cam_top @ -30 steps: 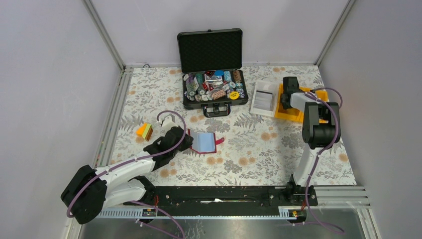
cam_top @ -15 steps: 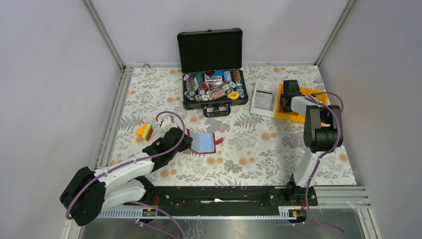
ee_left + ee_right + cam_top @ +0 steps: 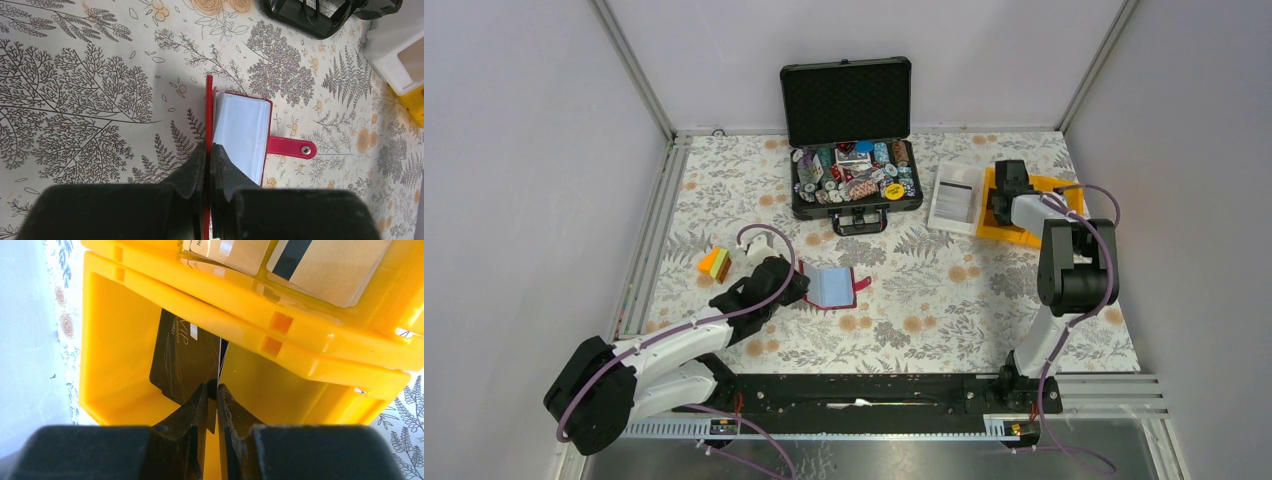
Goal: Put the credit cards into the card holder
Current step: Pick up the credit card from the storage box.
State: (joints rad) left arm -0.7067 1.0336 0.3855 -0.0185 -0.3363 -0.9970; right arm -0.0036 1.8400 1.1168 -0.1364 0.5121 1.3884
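Holder: red cover, pale blue-white inner leaf; red tab w/ silver stud, rt of blk L fingertips.
Cloth: off-white, grey fern/tree print, orange roses.
Bin: yellow.
Card at blk R fingertips: blk, pale lettering.
Cards beyond: tan-gold, blk stripe.

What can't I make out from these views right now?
- Right wrist: whether the right gripper jaws grip the dark card; its edge vanishes between them.
- Top: the yellow bin contents, hidden by the right arm.
- Left wrist: the card holder near end, behind the left gripper; whether its sleeves hold cards, too washed out.
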